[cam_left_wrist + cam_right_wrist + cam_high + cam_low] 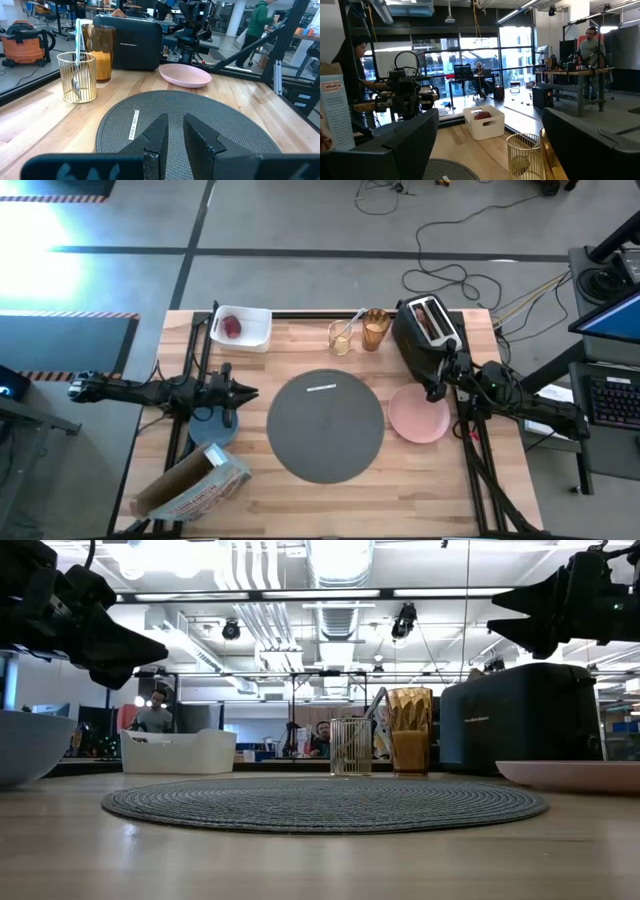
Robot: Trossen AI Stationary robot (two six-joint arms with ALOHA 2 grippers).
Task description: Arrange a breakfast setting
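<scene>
The round dark-grey mat point(325, 425) lies flat at the table's middle. The pink plate point(418, 415) rests on the wood to its right, and the blue bowl point(212, 430) stands to its left. At the far edge the amber tumbler point(375, 330) stands next to a wire holder with the metal spoon point(76, 82) upright in it. The toast slice point(430, 320) sticks up from the toaster's slot. The red apple point(232, 326) lies in the white tray. My left gripper point(250, 392) hovers slightly open above the bowl's far side, pointing at the mat. My right gripper point(437, 387) hangs open above the plate's far edge.
The black toaster point(425, 335) stands at the far right, close behind my right gripper. The white tray point(240, 328) is at the far left. A cereal box point(190, 485) stands upright at the near left corner. People show in the room beyond the table.
</scene>
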